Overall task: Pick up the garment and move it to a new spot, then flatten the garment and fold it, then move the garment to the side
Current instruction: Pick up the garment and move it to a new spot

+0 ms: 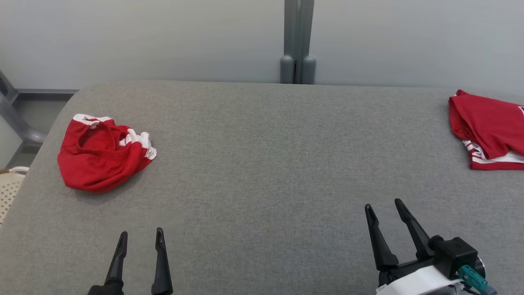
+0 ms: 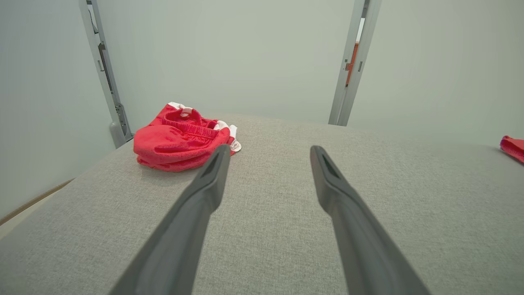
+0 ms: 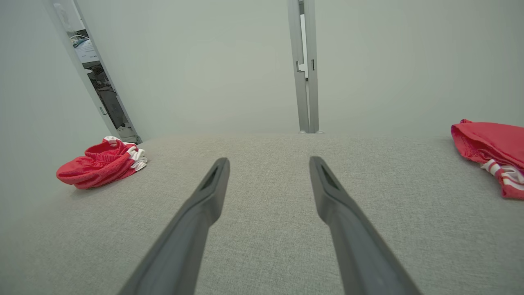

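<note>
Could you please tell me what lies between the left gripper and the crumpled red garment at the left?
Only bare grey fabric surface lies between the open left gripper and the crumpled red garment, as the head view shows.

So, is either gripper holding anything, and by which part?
Nothing is held. The left gripper and right gripper are both open, apart from the crumpled red garment and the other red garment.

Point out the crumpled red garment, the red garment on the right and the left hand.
crumpled red garment (image 1: 102, 162), head view, on its red body.
red garment on the right (image 1: 489, 125), head view, on its flat red top.
left hand (image 1: 141, 232), head view, midway between its fingertips.
</note>
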Robot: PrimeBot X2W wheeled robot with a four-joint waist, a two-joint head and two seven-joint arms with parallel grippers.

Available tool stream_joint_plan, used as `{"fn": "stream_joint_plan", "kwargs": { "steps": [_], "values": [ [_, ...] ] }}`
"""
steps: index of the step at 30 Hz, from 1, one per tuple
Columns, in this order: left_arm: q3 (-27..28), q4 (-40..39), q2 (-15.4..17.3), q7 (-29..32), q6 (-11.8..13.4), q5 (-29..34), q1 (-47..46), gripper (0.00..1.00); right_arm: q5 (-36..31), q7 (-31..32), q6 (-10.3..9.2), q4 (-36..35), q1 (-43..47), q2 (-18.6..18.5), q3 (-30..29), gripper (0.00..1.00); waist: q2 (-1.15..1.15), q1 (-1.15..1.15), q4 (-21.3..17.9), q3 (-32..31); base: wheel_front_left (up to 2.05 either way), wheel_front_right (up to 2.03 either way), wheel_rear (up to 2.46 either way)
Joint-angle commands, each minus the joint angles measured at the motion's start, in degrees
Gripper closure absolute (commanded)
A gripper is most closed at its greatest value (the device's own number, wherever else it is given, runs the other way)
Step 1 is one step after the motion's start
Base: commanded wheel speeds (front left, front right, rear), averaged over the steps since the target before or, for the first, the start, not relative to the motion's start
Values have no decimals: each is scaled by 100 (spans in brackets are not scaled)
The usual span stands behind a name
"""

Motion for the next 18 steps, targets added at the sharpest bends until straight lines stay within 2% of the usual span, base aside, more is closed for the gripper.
{"fn": "stream_joint_plan", "kwargs": {
  "steps": [1, 8, 18],
  "values": [
    [15, -26, 8, -1, 31, 17, 5, 0, -22, -16, -7, -26, 26, -4, 3, 0, 0, 0, 358, 38, 0, 0, 0],
    [49, -44, 8, -1, -1, 13, 100, 0, -16, -16, -7, -23, 69, 16, 73, 0, 0, 0, 798, 0, 0, 0, 0],
    [63, -80, 8, -1, -12, 10, 146, 0, 6, -16, -7, -38, 110, -7, 147, 0, 0, 0, 1144, -3, 0, 0, 0]
  ]
}}
